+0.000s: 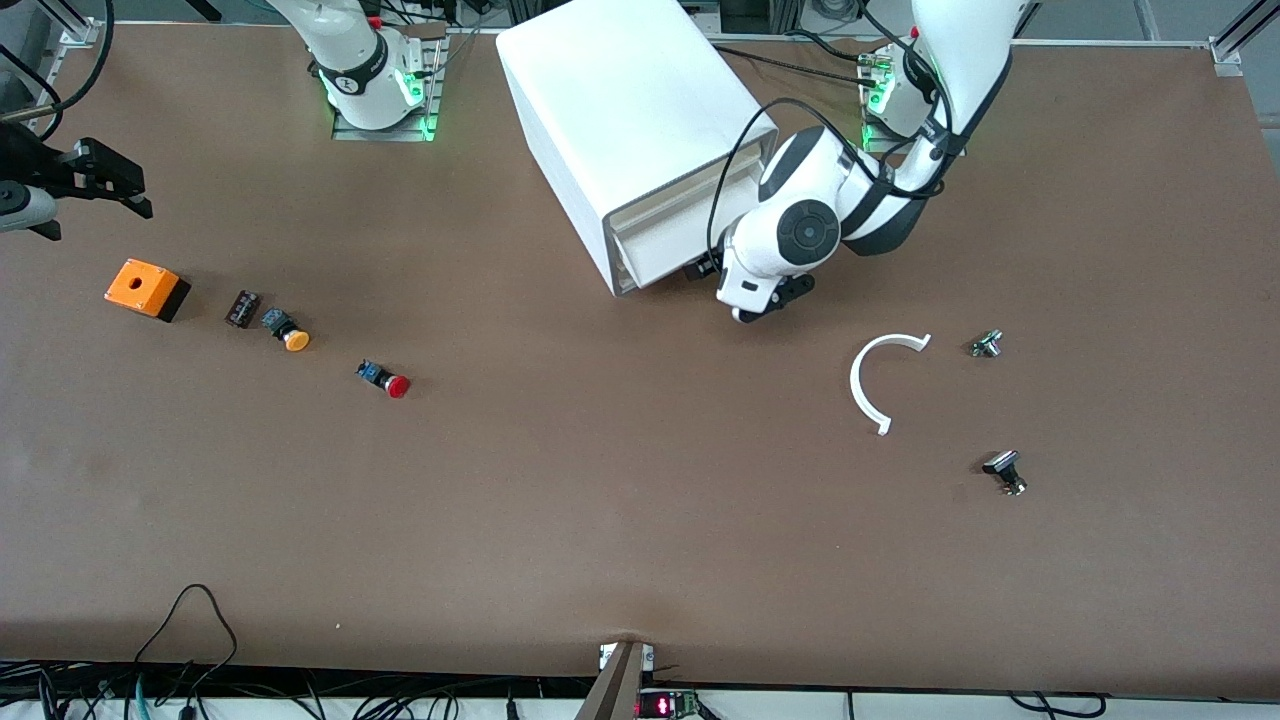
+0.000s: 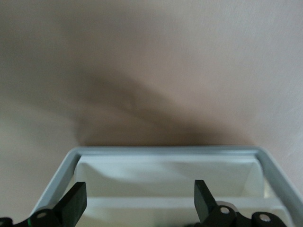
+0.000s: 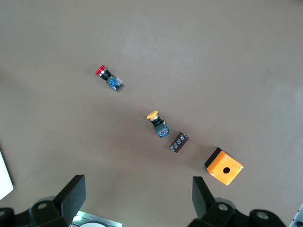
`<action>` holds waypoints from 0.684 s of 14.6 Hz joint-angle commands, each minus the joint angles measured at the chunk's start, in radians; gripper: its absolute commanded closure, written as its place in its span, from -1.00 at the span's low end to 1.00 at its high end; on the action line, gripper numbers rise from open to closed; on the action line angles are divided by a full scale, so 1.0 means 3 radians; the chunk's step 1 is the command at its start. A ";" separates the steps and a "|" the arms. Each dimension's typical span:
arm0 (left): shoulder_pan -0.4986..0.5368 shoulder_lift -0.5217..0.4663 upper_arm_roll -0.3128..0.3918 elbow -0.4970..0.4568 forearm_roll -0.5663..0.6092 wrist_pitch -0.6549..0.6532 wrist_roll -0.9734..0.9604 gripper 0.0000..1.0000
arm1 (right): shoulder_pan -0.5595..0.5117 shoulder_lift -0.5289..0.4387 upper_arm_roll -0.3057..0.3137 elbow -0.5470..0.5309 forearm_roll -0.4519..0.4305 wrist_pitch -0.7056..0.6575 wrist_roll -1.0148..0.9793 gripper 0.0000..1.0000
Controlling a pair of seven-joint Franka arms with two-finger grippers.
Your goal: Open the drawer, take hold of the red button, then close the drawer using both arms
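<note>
The white cabinet point(image 1: 630, 110) stands between the arms' bases, its cream fronts facing the left arm's end of the table. The drawer point(image 1: 668, 252) is the lowest one; how far out it stands is unclear. My left gripper point(image 1: 702, 268) is open at the drawer's front, mostly hidden by its wrist. In the left wrist view the gripper point(image 2: 139, 201) has its fingers spread apart over the drawer's grey-rimmed white edge point(image 2: 165, 150), not closed on it. The red-capped button point(image 1: 386, 380) lies on its side on the table, also in the right wrist view point(image 3: 109, 78). My right gripper point(image 1: 100, 180) is open, empty and high over the right arm's end of the table point(image 3: 137, 194).
An orange box with a hole point(image 1: 146, 289), a small black block point(image 1: 242, 308) and an orange-capped button point(image 1: 287, 331) lie in a row beside the red button. A white curved strip point(image 1: 875, 380) and two small parts point(image 1: 986, 344) point(image 1: 1005, 472) lie toward the left arm's end.
</note>
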 commanded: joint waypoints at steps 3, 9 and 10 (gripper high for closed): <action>0.0017 -0.0166 -0.0149 -0.0125 -0.0234 -0.0296 -0.0011 -1.00 | 0.0361 -0.0063 -0.0397 -0.0050 -0.0033 0.0037 -0.0023 -1.00; 0.0067 -0.0186 -0.0201 -0.0150 -0.0235 -0.0342 0.0009 -1.00 | 0.0366 -0.0068 -0.0356 0.0062 -0.0023 -0.0126 -0.0039 -1.00; 0.0139 -0.0196 -0.0180 -0.0140 -0.0229 -0.0342 0.0045 -1.00 | 0.0366 -0.0058 -0.0361 0.0078 -0.0023 -0.0142 -0.0079 -1.00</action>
